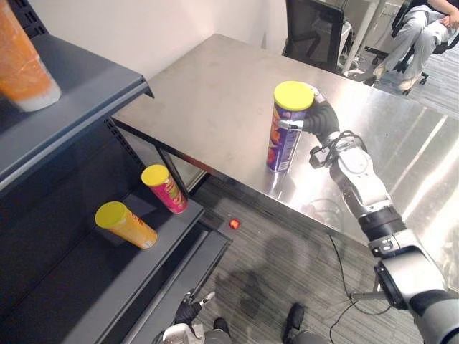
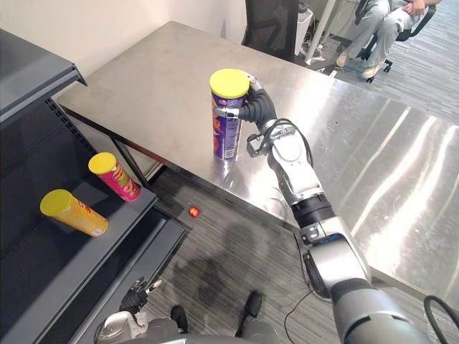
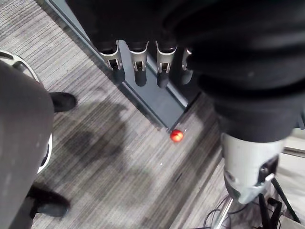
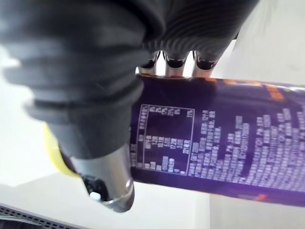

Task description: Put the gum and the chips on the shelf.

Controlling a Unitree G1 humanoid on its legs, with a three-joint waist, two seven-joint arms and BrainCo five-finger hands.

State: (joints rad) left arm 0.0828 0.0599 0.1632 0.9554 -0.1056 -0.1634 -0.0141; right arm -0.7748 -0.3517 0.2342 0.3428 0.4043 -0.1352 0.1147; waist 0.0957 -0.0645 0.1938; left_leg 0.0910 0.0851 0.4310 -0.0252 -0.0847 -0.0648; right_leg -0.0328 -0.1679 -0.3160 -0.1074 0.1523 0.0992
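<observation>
A purple chips can [image 1: 283, 140] with a yellow lid stands upright on the steel table [image 1: 215, 93], near its front edge. My right hand [image 1: 315, 115] reaches it from the right and is shut on its upper part. In the right wrist view the fingers [image 4: 176, 62] and thumb [image 4: 107, 186] wrap the purple can [image 4: 228, 148]. The dark shelf [image 1: 86, 279] stands to the left, its lower board lower than the table. My left hand [image 1: 188, 315] hangs low above the floor, its fingers [image 3: 138, 64] straight and holding nothing.
On the lower shelf board stand a red can [image 1: 166, 188] and an orange can [image 1: 128, 225], both with yellow lids. Another orange can [image 1: 21, 61] sits on the upper board. A small red ball [image 1: 234, 223] lies on the floor. A black chair [image 1: 313, 32] and a seated person [image 1: 423, 29] are behind the table.
</observation>
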